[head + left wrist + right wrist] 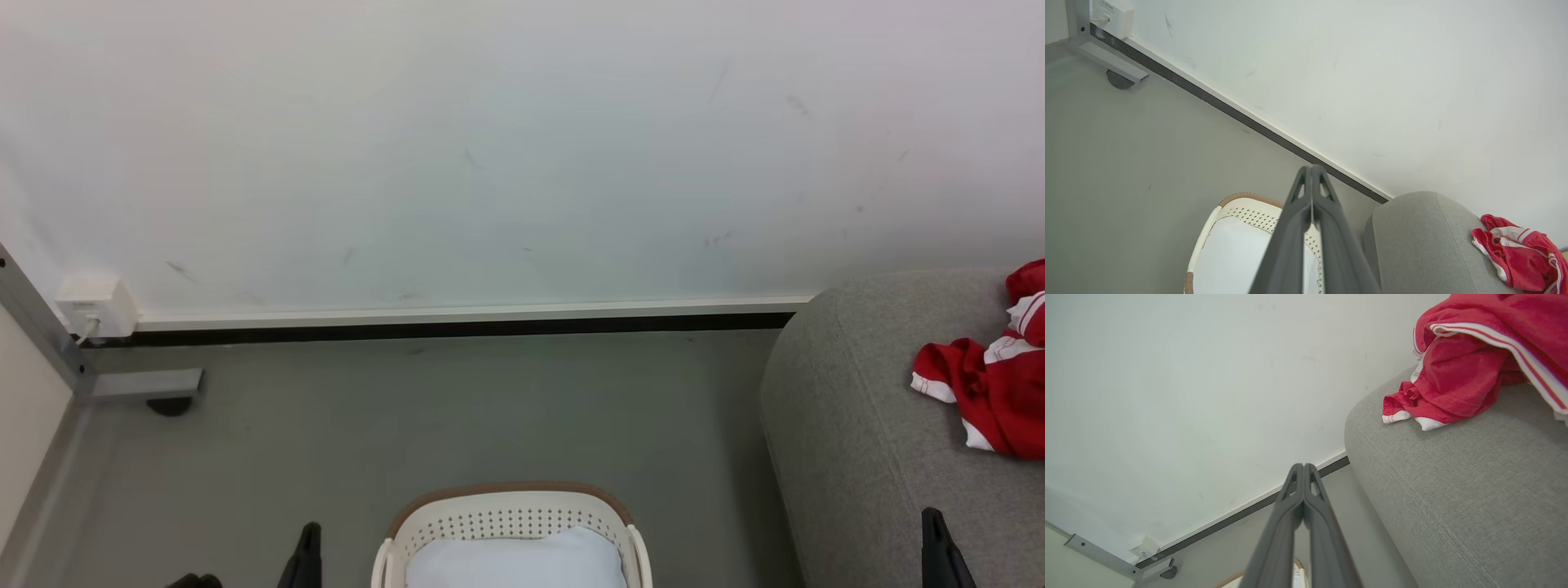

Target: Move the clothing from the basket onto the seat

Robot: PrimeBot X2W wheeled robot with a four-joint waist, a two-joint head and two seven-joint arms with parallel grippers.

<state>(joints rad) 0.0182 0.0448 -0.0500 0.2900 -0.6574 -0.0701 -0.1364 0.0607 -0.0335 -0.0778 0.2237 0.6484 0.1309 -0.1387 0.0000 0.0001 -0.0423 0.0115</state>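
White wall (490, 147) w/ socket box (94, 304) – grey floor (449, 408), metal frame (143, 382) at left.

The left hand (1311, 168) and right hand (1303, 466) each show long dark grey fingers (1286, 245) with triangular cut-outs near tapered tips.

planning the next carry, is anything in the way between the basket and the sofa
Nothing visible does: bare floor lies between the basket and the seat. The red clothing already lies on the seat, and the visible part of the basket holds a pale cloth.
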